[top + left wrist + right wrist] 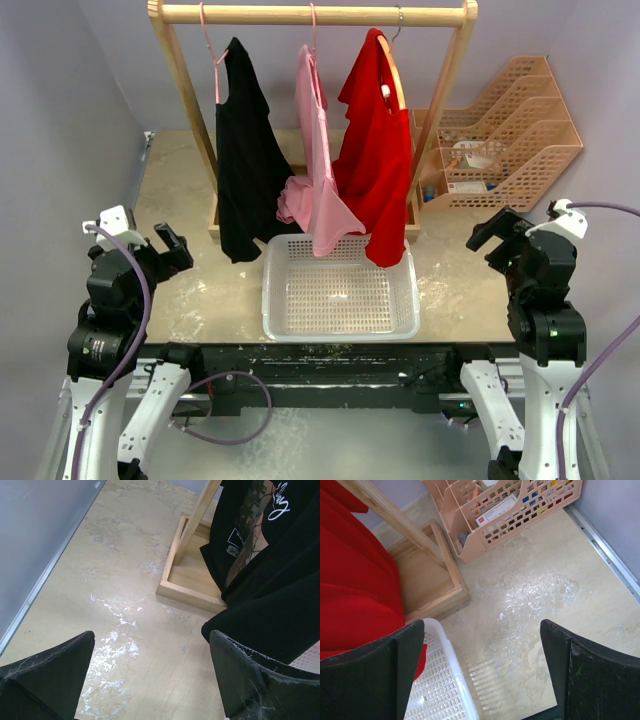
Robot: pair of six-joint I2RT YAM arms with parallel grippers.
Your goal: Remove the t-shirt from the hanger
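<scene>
Three garments hang on a wooden rack (310, 14): a black t-shirt (243, 160) on a pink hanger at the left, a pink top (318, 170) in the middle, and a red t-shirt (375, 150) on a wooden hanger (392, 70) at the right. My left gripper (172, 248) is open and empty, high at the table's left, apart from the black shirt (270, 565). My right gripper (490, 232) is open and empty at the right, apart from the red shirt (355, 575).
A white perforated basket (340, 290) sits on the table below the shirts; its rim shows in the right wrist view (442, 670). A peach desk organiser (505, 135) stands at the back right. The rack's wooden base frame (187, 592) lies on the table.
</scene>
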